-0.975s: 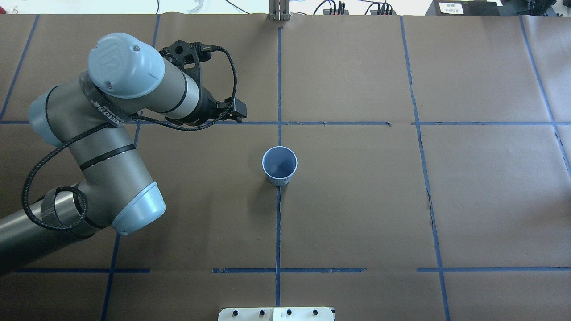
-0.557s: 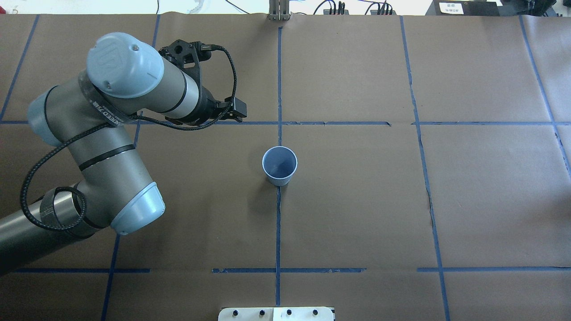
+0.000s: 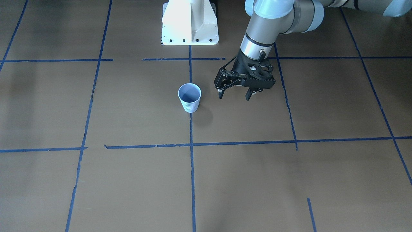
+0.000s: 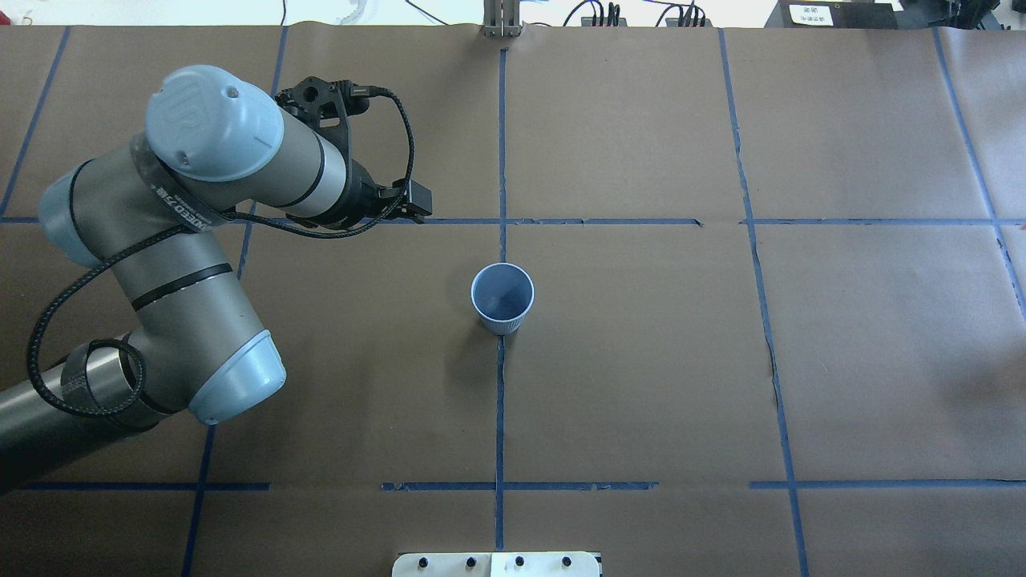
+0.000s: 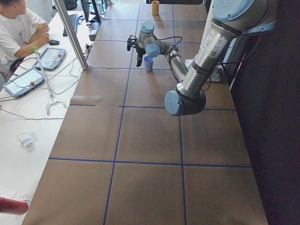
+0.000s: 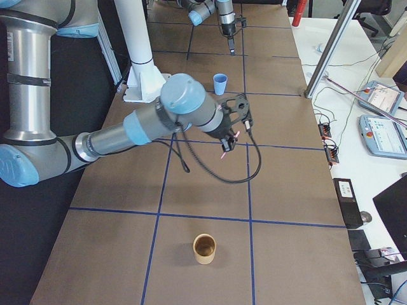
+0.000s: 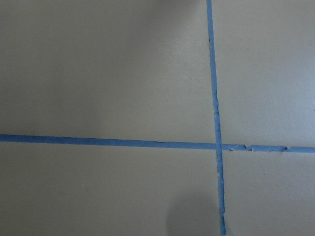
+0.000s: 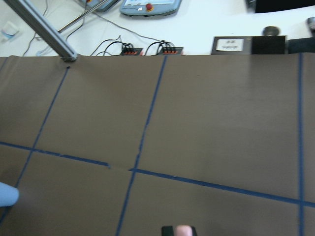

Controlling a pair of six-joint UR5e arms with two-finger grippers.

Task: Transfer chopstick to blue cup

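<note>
The left gripper (image 3: 234,94) hangs above the table (image 3: 289,180) with its two fingers (image 3: 220,93) pointing down and standing wide apart, and nothing is between them. It is near the blue cup (image 3: 190,96), on the side of the robot's left, but it does not touch the cup. The left wrist camera shows only brown paper and a crossing of blue tape (image 7: 217,145). The cup stands upright in the middle part of the table, on a long tape line (image 4: 499,401), with its mouth up. The right gripper (image 6: 229,143) is seen clearly only from the side camera on the robot's right, where it is in the air over the table, well apart from the blue cup (image 6: 220,83); I cannot tell if it is open or closed. A thin pink chopstick (image 6: 223,154) shows at its fingers, tilted, and a pink tip (image 8: 184,230) also shows at the lower edge of the right wrist view. Nearer to the table's right end a brown cup (image 6: 205,248) stands upright
</note>
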